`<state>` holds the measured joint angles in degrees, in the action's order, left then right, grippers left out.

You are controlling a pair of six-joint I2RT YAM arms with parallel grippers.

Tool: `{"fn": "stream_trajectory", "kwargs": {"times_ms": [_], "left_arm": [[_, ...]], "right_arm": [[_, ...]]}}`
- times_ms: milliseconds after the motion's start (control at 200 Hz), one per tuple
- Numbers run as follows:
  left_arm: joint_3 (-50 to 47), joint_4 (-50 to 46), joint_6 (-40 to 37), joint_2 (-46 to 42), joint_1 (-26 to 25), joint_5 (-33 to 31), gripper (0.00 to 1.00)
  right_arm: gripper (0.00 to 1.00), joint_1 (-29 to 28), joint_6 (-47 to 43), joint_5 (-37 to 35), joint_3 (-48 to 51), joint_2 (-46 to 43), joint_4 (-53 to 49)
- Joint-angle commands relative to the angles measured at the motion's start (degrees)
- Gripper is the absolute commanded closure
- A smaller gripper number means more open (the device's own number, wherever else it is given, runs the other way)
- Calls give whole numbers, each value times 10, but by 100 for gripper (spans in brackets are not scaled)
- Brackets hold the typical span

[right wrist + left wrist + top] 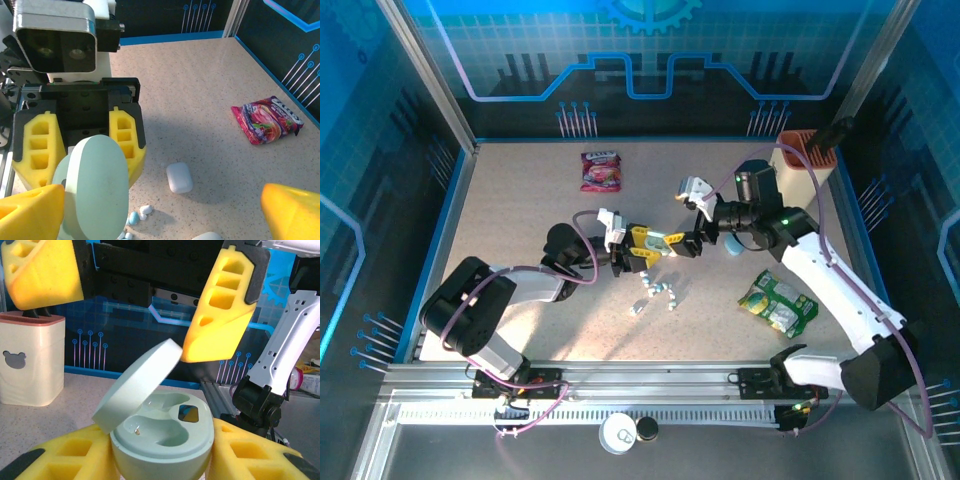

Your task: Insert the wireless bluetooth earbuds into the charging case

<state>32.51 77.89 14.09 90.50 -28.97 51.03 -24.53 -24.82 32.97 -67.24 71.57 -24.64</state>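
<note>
On the speckled worktop [520,200] the earbuds [655,293] are lying loose near both hands, while the left hand [642,248] is clamping the open case [160,440] and the right hand [688,228] is gaping wide around its lid [137,382].

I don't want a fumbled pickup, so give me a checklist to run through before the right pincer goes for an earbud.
1. Left pincer clamps the mint charging case: ok.
2. Case lid hinged open: ok.
3. Both sockets empty: ok.
4. Right pincer open, holding nothing: ok.
5. Earbuds lying loose on the table, uncovered: ok.
6. Which earbud suits which socket: cannot tell.
</note>
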Motion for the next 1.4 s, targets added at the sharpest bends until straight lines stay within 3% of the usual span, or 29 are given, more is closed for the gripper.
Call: {"fn": "stream_trajectory", "kwargs": {"times_ms": [0,115,260,630,835,1156,1261,1396], "left_arm": [[4,24,6,-8,1,28,59],[5,24,8,-10,1,27,59],[10,24,12,-13,1,26,59],[17,24,20,-17,1,21,59],[20,24,18,-16,1,6,59],[19,22,15,-11,5,-19,59],[18,24,18,-11,4,-32,59],[18,24,17,-17,6,-37,55]], "right_arm": [[1,11,42,-25,-19,8,26],[5,20,63,-9,-41,20,6],[9,12,24,40,-60,33,-46],[25,-2,10,41,-60,57,-61],[45,-10,-3,42,-54,64,-58],[93,-18,-11,28,-33,50,-24],[100,-23,-4,17,-14,32,12],[100,-35,2,-11,3,13,46]]}}
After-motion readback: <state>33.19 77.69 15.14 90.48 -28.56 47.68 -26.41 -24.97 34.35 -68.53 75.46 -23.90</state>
